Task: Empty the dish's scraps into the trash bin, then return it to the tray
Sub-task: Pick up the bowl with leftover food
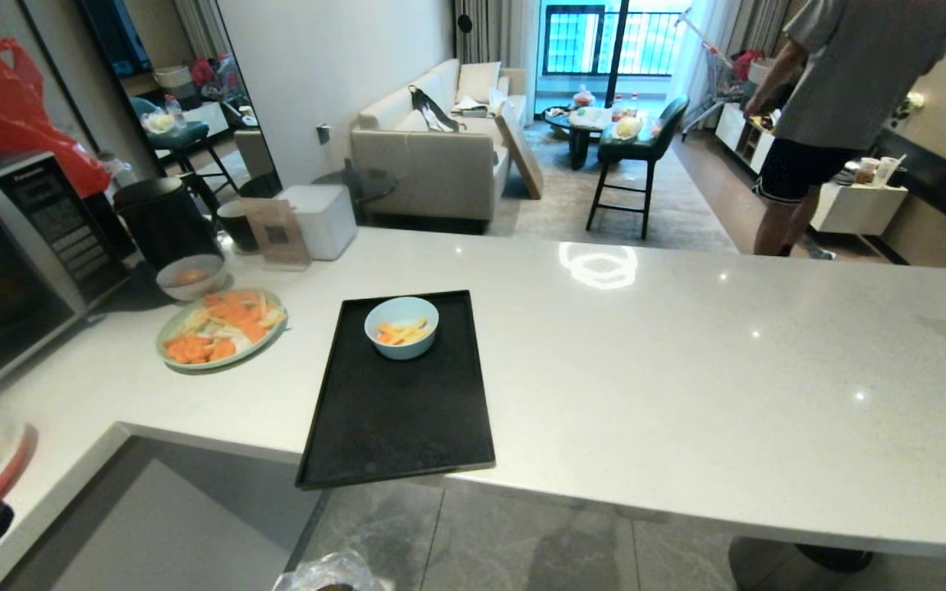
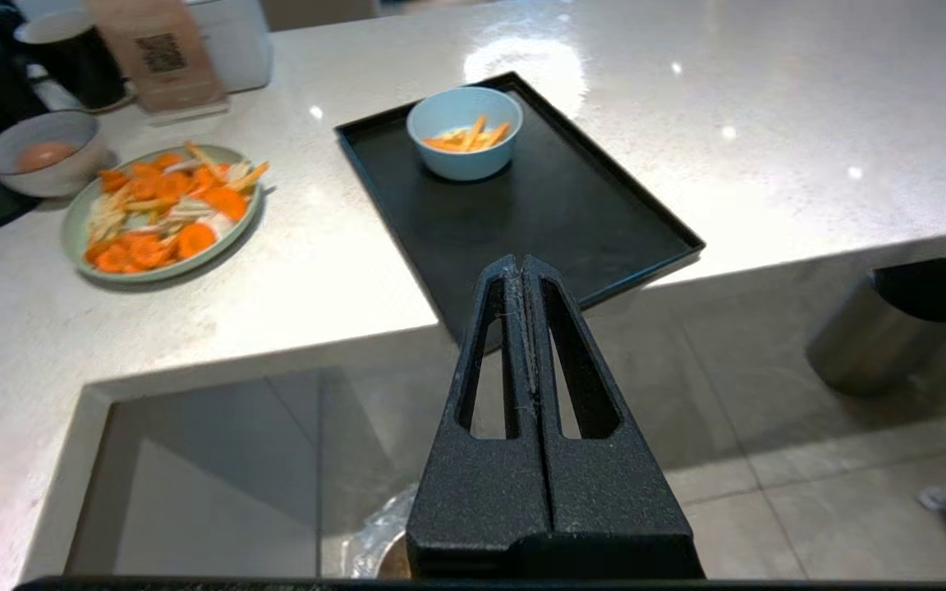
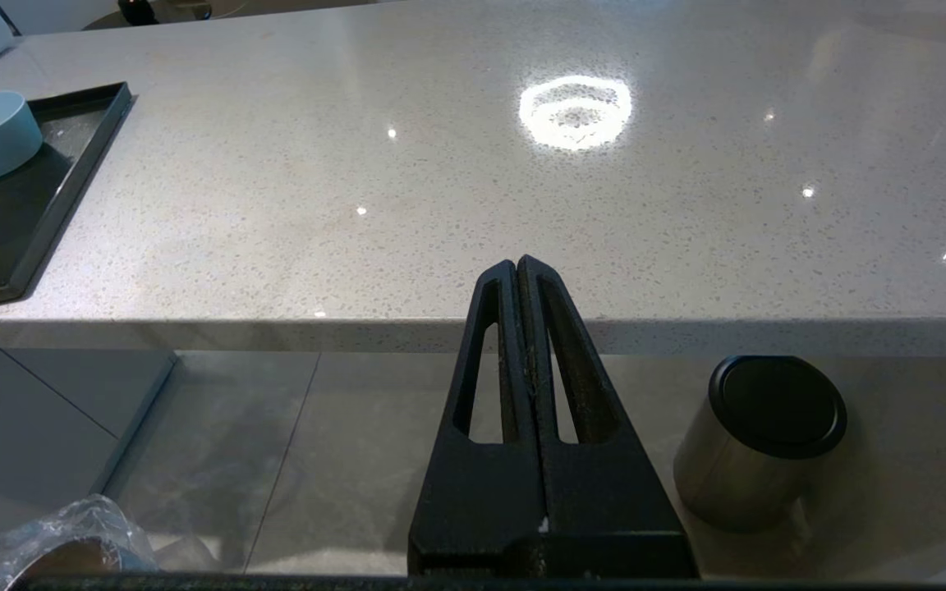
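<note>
The pale-blue dish (image 1: pixel 401 327) stands at the far end of the black tray (image 1: pixel 395 410) on the white counter, with orange and yellow scraps (image 1: pixel 403 332) inside it. On the floor below the counter's near edge, the trash bin (image 1: pixel 332 574) shows only its crinkled plastic-lined rim. The left wrist view has the dish (image 2: pixel 465 131), the scraps (image 2: pixel 469 137), the tray (image 2: pixel 555 222) and the shut, empty left gripper (image 2: pixel 521 261), which hovers short of the tray's near edge. My right gripper (image 3: pixel 516 263) is shut and empty too, off to the tray's right before the counter edge. Only the left gripper's tip shows in the head view, at its lower left edge.
A pale-green plate of orange slices (image 1: pixel 221 328) and a greyish-white bowl (image 1: pixel 190 277) lie left of the tray, beside a microwave (image 1: pixel 13 263). A steel cylinder bin with a black lid (image 3: pixel 756 439) stands on the floor to the right. A person (image 1: pixel 842 107) stands across the room.
</note>
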